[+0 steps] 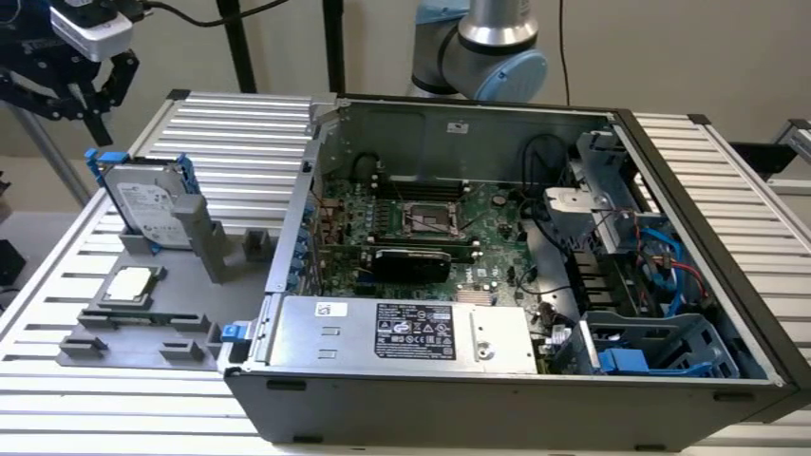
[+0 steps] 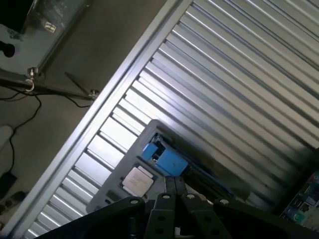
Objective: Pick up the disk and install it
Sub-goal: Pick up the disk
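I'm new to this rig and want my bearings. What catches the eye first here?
The big open dark-grey metal computer case sits in the middle, its green motherboard exposed. At the exterior view's left, the silver-grey hard disk in its blue plastic bracket stands upright in a grey holder, with the black gripper hanging above it.

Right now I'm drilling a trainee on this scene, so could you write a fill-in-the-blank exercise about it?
1. The disk stands ___ in a grey holder outside the computer case.
2. The hand hangs ___ the disk, apart from it.
3. The disk's bracket is coloured ___.
Missing: upright; above; blue.
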